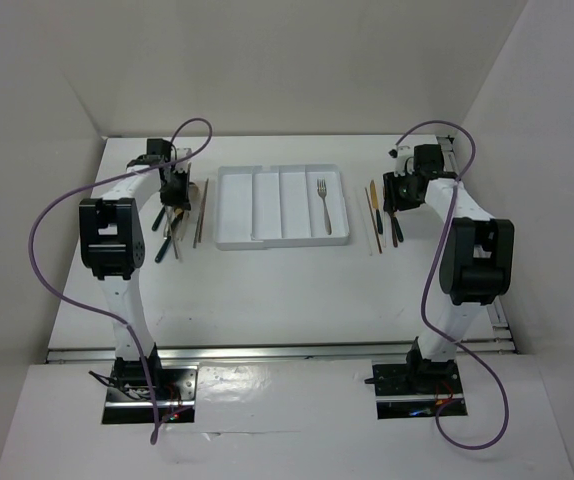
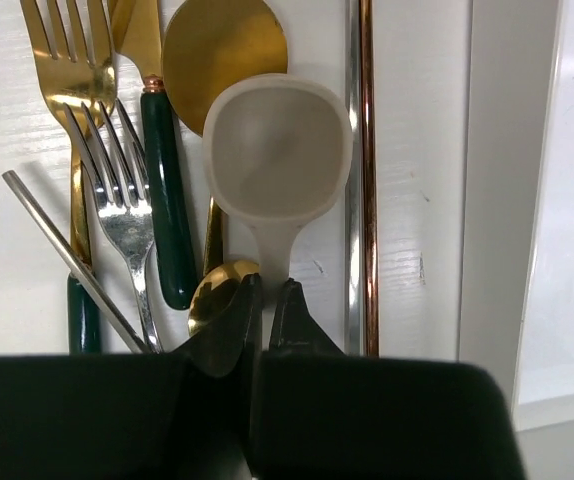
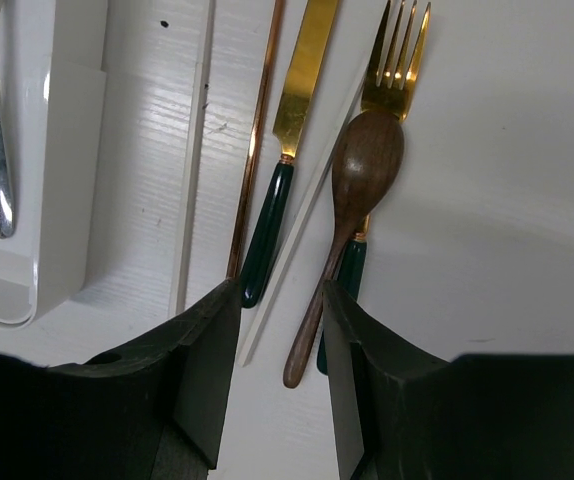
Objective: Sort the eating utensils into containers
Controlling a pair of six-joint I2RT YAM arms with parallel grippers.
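In the left wrist view my left gripper [image 2: 267, 288] is shut on the thin handle of a pale grey-white spoon [image 2: 277, 150], which lies in a pile with a gold spoon [image 2: 222, 45], a gold fork, a gold knife, a silver fork [image 2: 117, 190] and a copper chopstick [image 2: 366, 150]. My right gripper [image 3: 282, 290] is open just above the table. A brown wooden spoon [image 3: 365, 160] lies below the open fingers, beside a gold knife [image 3: 302, 80] and a gold fork [image 3: 397, 60]. The white tray [image 1: 229, 205] holds one silver fork [image 1: 322, 205] in its rightmost compartment.
A copper chopstick [image 3: 257, 150] and a white chopstick [image 3: 307, 220] lie left of the wooden spoon. The tray wall [image 3: 67, 200] is close on the right gripper's left. Seen from above, both arms reach in beside the tray, the left gripper [image 1: 174, 195] and the right gripper [image 1: 397, 195].
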